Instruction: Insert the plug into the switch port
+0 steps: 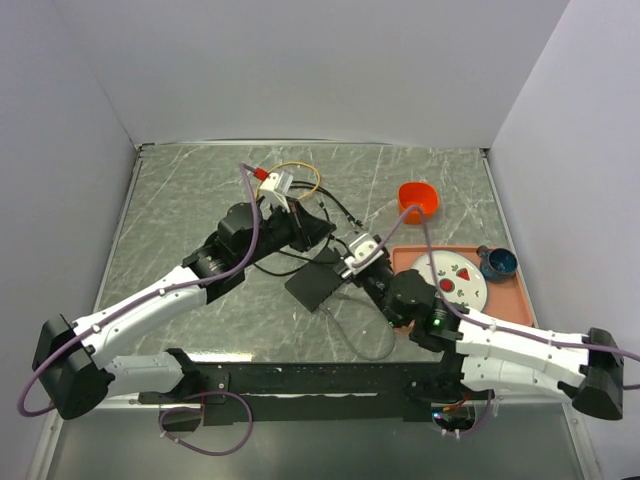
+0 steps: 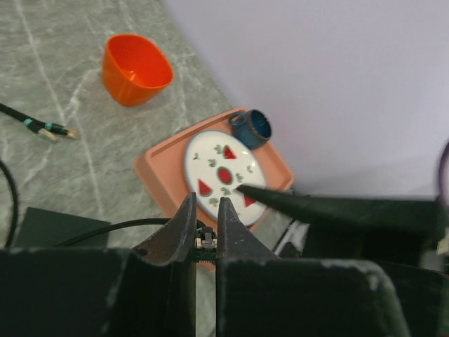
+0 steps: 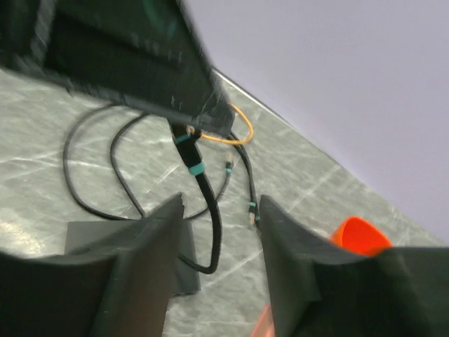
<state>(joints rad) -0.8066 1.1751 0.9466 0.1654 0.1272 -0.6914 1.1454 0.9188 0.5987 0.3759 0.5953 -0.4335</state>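
My left gripper (image 2: 207,200) is shut on the plug (image 2: 201,239), a small clear connector pinched deep between the jaws, held above the table. In the right wrist view the plug (image 3: 184,130) pokes out under the left gripper, and its black cable (image 3: 210,203) with teal bands hangs down to the table. My right gripper (image 3: 221,203) stands open just in front of that cable, with nothing between its fingers. The switch (image 1: 315,285), a flat black box, lies on the table below both grippers (image 1: 322,232) (image 1: 345,262). The switch's sockets do not show.
An orange bowl (image 1: 418,198) sits back right. A salmon tray (image 1: 505,295) holds a watermelon plate (image 1: 452,277) and a blue cup (image 1: 498,262). Loose cable ends (image 3: 251,210) (image 2: 49,130) lie on the marble table. A yellow cable loop (image 1: 300,170) is at the back.
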